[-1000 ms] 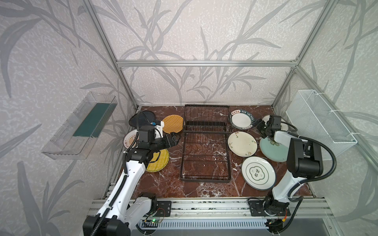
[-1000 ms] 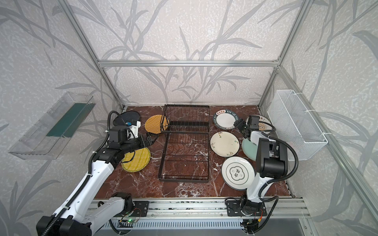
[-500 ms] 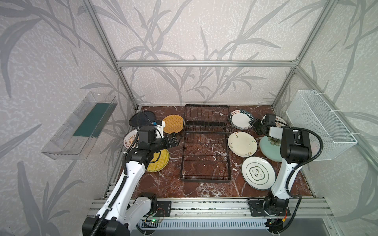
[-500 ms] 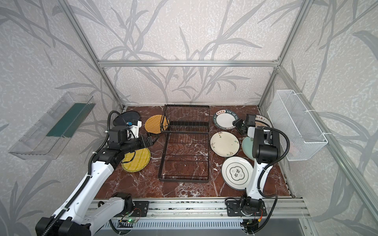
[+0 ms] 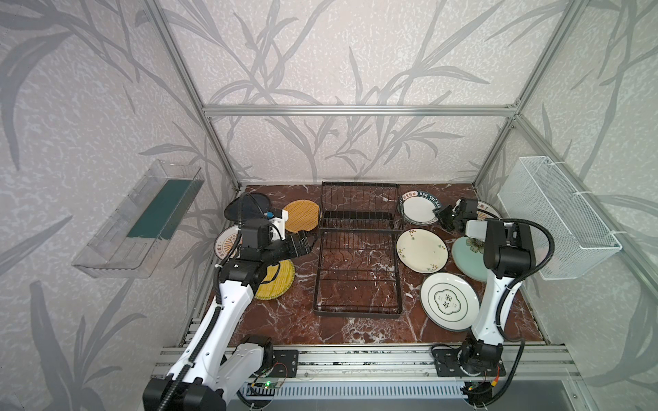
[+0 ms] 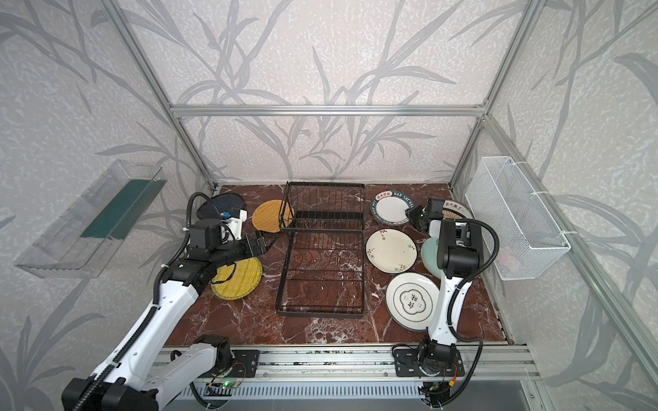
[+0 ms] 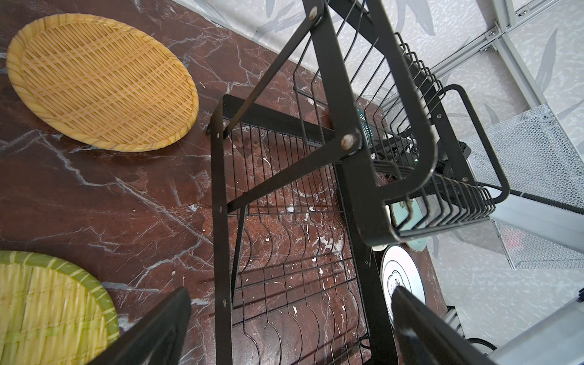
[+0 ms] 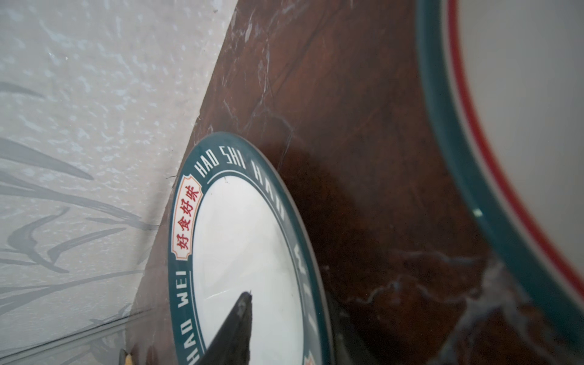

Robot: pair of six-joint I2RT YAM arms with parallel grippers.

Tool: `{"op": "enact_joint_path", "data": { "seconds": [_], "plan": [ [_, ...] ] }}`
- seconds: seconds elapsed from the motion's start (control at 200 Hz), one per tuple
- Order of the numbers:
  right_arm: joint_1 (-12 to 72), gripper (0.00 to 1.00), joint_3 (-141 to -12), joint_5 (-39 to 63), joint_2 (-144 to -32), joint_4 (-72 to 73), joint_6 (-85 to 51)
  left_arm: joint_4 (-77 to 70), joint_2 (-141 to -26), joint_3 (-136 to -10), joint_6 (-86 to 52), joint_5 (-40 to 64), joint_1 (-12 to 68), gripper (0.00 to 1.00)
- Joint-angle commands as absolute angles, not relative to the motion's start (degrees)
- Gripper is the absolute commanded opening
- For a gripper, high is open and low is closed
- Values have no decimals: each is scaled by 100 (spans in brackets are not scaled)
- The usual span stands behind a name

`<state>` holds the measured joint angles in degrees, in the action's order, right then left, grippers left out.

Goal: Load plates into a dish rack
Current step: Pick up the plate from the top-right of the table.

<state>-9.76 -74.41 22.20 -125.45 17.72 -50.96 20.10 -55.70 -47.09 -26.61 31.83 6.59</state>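
Since the earlier frame the right tool (image 5: pixel 440 215) has swung inward and narrowed over the lettered-rim plate (image 5: pixel 417 210). The dish rack (image 5: pixel 358 274) stands in the middle of the counter (image 5: pixel 299 327) with no plate in it. Beside the rack the left tool (image 5: pixel 308 242) hangs with jaws wide, holding nothing. At the far side one right finger (image 8: pixel 240 316) lies on the lettered-rim plate's face; the grip has not closed yet. Judgement: a first pickup is beginning.

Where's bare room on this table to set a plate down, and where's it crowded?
Bare marble runs along the front, between the rack and the metal rail. A narrower gap lies between the yellow woven plate and the rack. Crowded on the right: the lettered plate, flowered plate, teal plate and emblem plate lie nearly rim to rim.
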Motion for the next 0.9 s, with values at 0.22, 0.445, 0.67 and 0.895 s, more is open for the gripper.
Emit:
{"op": "enact_joint_path", "data": {
  "seconds": [0.22,0.445,0.67,0.895],
  "plan": [
    [-980,11,-7313,2307,-12841,1951,-5406,1905,-5432,-4655,-2632,3289,669,98],
    [-976,0,-7342,2178,-12379,1778,-5604,1996,-5416,-4675,-2585,3112,618,98],
    [-973,0,-7406,1774,-11182,876,-5730,2339,-5276,-4800,-2486,2213,546,99],
    [-980,0,-7831,1453,-9942,-273,-5814,2532,-4971,-5054,-2598,957,552,99]
  ]
}}
